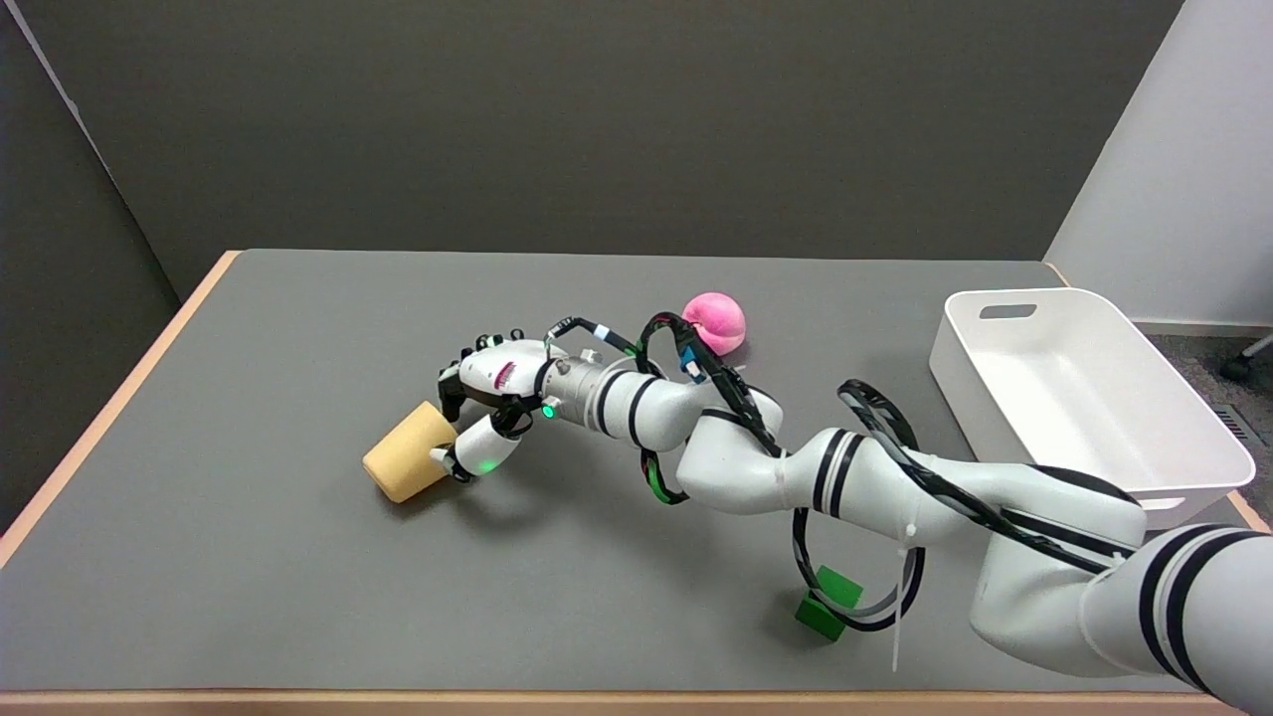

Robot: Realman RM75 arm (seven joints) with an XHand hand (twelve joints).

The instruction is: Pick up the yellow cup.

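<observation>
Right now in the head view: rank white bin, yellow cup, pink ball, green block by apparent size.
1. white bin
2. yellow cup, lying on its side at the robot hand
3. pink ball, partly behind cables
4. green block, partly behind a cable loop; close to the ball, and nearer the camera, so unsure.

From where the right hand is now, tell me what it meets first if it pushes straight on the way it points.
The yellow cup. The right hand points left, its fingers already at the cup's near end; whether they touch it is unclear.
</observation>
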